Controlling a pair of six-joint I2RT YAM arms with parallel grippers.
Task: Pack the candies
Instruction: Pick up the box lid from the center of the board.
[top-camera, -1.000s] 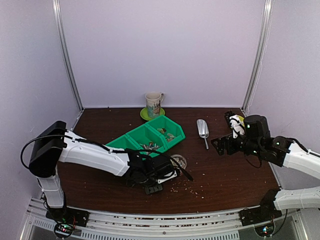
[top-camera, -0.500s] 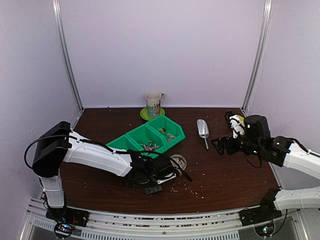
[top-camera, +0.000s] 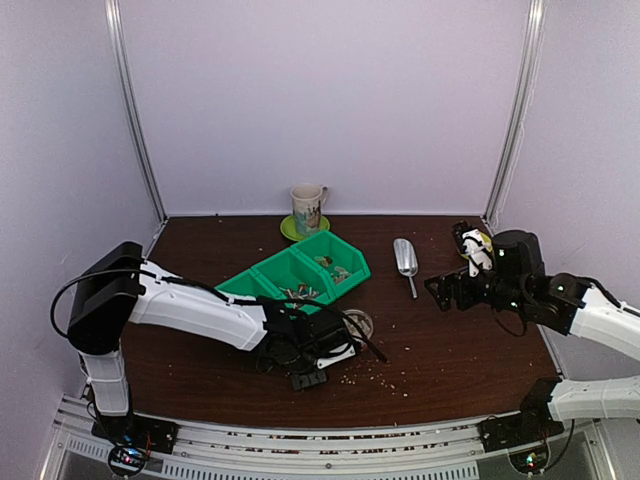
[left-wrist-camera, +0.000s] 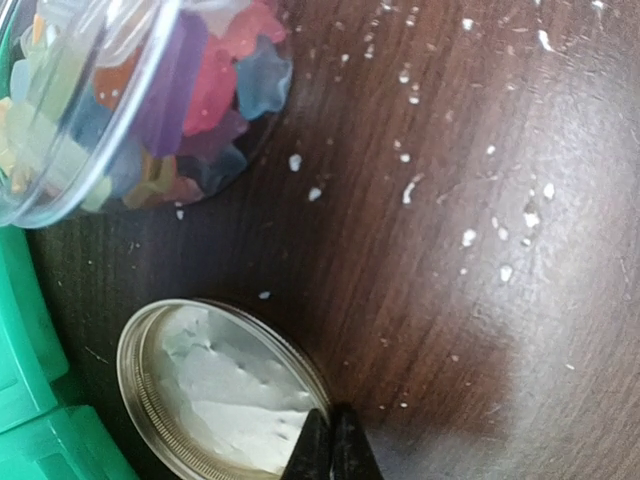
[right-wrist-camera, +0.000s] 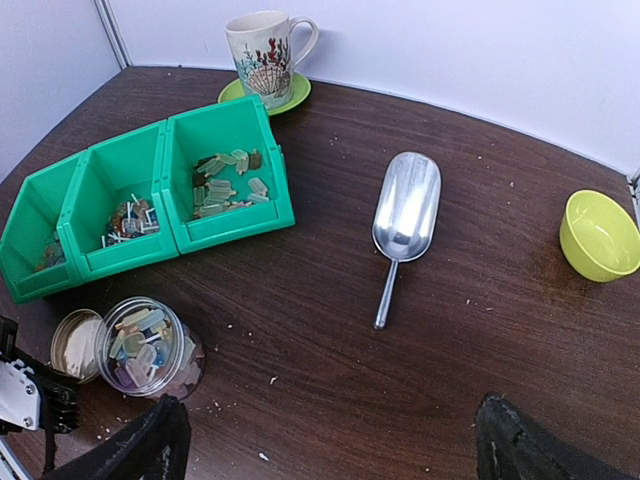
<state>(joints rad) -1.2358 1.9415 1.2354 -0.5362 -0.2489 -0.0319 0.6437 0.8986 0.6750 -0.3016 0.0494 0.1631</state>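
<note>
1. Candies (left-wrist-camera: 200, 90): mixed colours, heaped inside a clear jar (right-wrist-camera: 150, 345) standing on the table (right-wrist-camera: 330, 300) just in front of the green bins (right-wrist-camera: 150, 190). Further pieces lie in the bin compartments, and pale crumbs are scattered on the table.
2. Lid (left-wrist-camera: 220, 390): round, gold-rimmed, lying liner-up just beside the jar, apart from it.
3. Left hand (left-wrist-camera: 330, 442): fingertips pressed together at the lid's near rim. Whether the rim is nipped between them cannot be told.
4. Right hand (right-wrist-camera: 332, 420): fingers spread wide, holding nothing, well apart from the jar, looking over a metal scoop (right-wrist-camera: 405, 220).
5. Step in hand, as judged: filling looks done and the lid is being taken up to close the jar.
6. Next move calls for a firm hold on the thin rim, turning the lid liner-down, then centring it squarely over the jar mouth.
</note>
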